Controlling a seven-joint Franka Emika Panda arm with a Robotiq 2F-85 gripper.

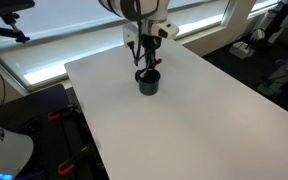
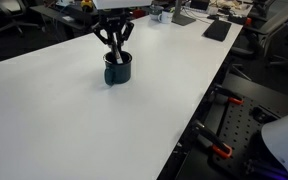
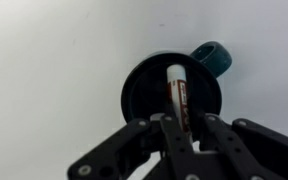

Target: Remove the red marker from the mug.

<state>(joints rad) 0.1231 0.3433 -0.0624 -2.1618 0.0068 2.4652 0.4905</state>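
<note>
Marker: The red marker (image 3: 177, 100) is held between the gripper's fingers, pale end pointing down into the mug's mouth.
Handling: I judge it light, stiff and smooth-barrelled. It is not fragile, but it is slick enough to swivel in a loose pinch.
Where to hold: I would take the exposed upper barrel, above the rim, with pads square to its length, then lift straight up so it does not drag the wall.
Hand: The gripper (image 3: 184, 128) hangs directly over the mug, its fingers drawn narrow on either side of the marker's upper part. The pads are pressing on it.
Mug: It is squat, dark and upright. I judge it light enough to tip or slide if the marker catches the rim.
Surface: In both exterior views the mug sits well in from the edges of a plain white table (image 1: 204, 110). The top looks smooth, so I expect little friction under the mug.
Room: It is an office or lab, with bright windows behind the arm in an exterior view (image 1: 74, 35) and cluttered desks beyond the table (image 2: 219, 25).
</note>
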